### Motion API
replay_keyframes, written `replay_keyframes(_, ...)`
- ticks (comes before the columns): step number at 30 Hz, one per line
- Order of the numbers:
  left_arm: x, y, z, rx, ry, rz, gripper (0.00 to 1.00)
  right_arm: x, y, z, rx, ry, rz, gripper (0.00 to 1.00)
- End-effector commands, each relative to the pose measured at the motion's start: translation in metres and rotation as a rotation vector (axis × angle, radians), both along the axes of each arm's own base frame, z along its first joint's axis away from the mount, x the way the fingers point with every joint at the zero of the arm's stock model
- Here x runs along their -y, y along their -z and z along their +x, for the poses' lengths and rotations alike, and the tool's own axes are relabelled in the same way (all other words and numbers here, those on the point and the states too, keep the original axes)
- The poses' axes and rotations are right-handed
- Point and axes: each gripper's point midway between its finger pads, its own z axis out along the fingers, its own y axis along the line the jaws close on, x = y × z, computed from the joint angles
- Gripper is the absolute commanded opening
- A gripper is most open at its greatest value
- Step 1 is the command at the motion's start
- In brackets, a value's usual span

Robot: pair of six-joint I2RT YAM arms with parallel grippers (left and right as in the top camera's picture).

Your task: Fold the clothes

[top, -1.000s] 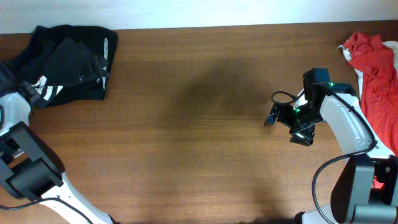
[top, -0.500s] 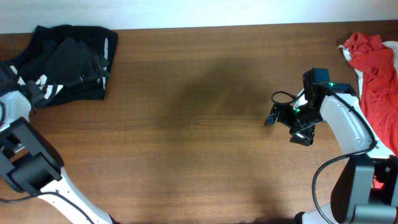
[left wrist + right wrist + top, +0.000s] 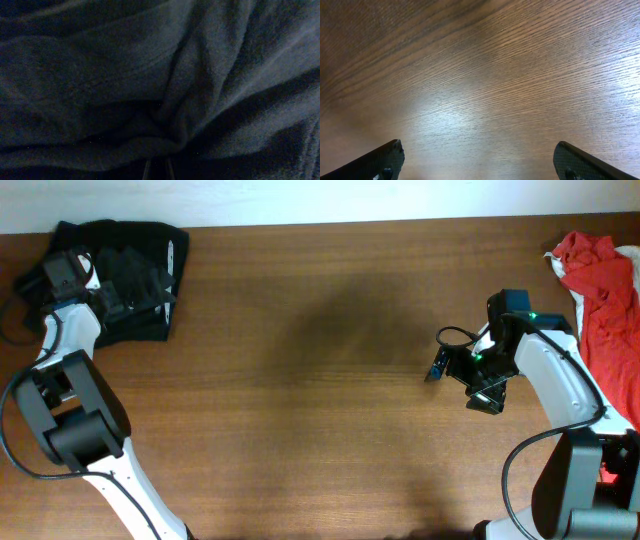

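Brown wood with a fine running grain makes up the table (image 3: 320, 410), which fills nearly the whole overhead view; a pale strip runs along its far edge, and nothing more of the room shows.

The dark clothes (image 3: 135, 255) lie bunched in the far left corner. The heap is crumpled, with no clear neck or hem. Its longer side runs left to right along the far edge, and a thin white streak marks its right side. The red garment (image 3: 605, 300) lies rumpled at the right edge. It stretches from the far corner toward the near side, so its long axis follows that edge, and part of it runs out of view.

The left claw (image 3: 113, 298) is on top of the dark heap. Its wrist camera sees only dim grey-green folds pressed close, so I cannot tell whether it is clenched on cloth or released.

The right claw (image 3: 461, 383) hangs over bare wood, near the red garment but apart from it. Its fingers (image 3: 387, 155) are spread wide and it grasps nothing.
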Motion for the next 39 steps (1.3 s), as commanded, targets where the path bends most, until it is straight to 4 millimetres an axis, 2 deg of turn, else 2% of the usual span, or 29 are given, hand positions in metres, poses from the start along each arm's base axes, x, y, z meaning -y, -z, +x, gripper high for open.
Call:
replay_keyframes(1,0.002,-0.073,0.007,0.120,0.012,0.041,0.14,0.003,-0.005,0.003,0.020,0.001,-0.011,0.98)
replay_keyframes(3,0.007,-0.142,-0.003,0.226,-0.015,0.044,0.15,0.003,-0.005,0.003,0.020,0.001,-0.011,0.99)
replay_keyframes(4,0.014,-0.183,-0.016,0.276,-0.018,0.036,0.24,0.003,-0.005,0.003,0.020,0.001,-0.011,0.99)
replay_keyframes(6,0.047,-0.246,-0.045,0.340,0.071,-0.015,0.71,0.003,-0.005,0.003,0.020,0.001,-0.011,0.99)
replay_keyframes(8,0.092,-0.287,-0.077,0.381,0.211,-0.121,0.98,0.003,-0.005,0.003,0.020,0.001,-0.011,0.99)
replay_keyframes(9,0.116,-0.299,-0.095,0.378,0.281,-0.190,0.99,0.003,-0.005,0.003,0.020,0.001,-0.011,0.99)
replay_keyframes(10,0.154,-0.307,-0.137,0.324,0.361,-0.316,0.99,0.003,-0.005,0.003,0.020,0.001,-0.011,0.98)
replay_keyframes(12,0.181,-0.305,-0.187,0.226,0.381,-0.395,0.99,0.003,-0.005,0.003,0.020,0.001,-0.011,0.99)
replay_keyframes(16,0.213,-0.310,-0.266,0.126,0.408,-0.408,0.99,0.003,-0.005,0.003,0.020,0.001,-0.011,0.99)
replay_keyframes(17,0.224,-0.308,-0.291,0.093,0.403,-0.430,0.99,0.003,-0.005,0.003,0.020,0.001,-0.011,0.99)
replay_keyframes(19,0.236,-0.300,-0.319,0.042,0.396,-0.462,0.99,0.003,-0.005,0.003,0.020,0.001,-0.011,0.99)
replay_keyframes(21,0.250,-0.285,-0.353,-0.067,0.367,-0.533,0.99,0.003,-0.005,0.003,0.020,0.001,-0.011,0.99)
replay_keyframes(29,0.253,-0.286,-0.359,-0.060,0.365,-0.537,0.99,0.003,-0.005,0.003,0.020,0.001,-0.011,0.99)
replay_keyframes(32,0.261,-0.287,-0.365,-0.045,0.403,-0.527,0.99,0.003,-0.005,0.003,0.020,0.001,-0.011,0.99)
replay_keyframes(34,0.271,-0.295,-0.358,0.063,0.507,-0.452,0.99,0.003,-0.005,0.003,0.020,0.001,-0.011,0.99)
replay_keyframes(36,0.297,-0.310,-0.341,0.290,0.719,-0.320,0.99,0.003,-0.005,0.003,0.020,0.001,-0.011,0.99)
replay_keyframes(39,0.323,-0.308,-0.339,0.591,0.897,-0.189,0.99,0.003,-0.005,0.003,0.020,0.001,-0.011,0.99)
